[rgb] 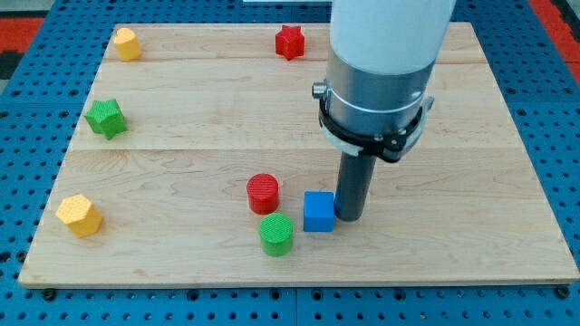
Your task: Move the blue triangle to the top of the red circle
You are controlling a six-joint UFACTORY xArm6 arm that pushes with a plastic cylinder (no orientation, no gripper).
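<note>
The red circle [263,193] stands on the wooden board [181,136] a little below its middle. A blue block [318,211] sits just to its right and slightly lower; it is a cube, and the blue triangle cannot be seen from here. My tip [350,217] rests on the board right against the blue block's right side. The arm's thick white and grey body [381,63] rises above it and hides the board behind.
A green circle [275,234] sits just below the red circle, left of the blue block. A red star [289,42] lies at the top, a yellow block [127,43] top left, a green star [106,118] at the left, a yellow hexagon [79,215] bottom left.
</note>
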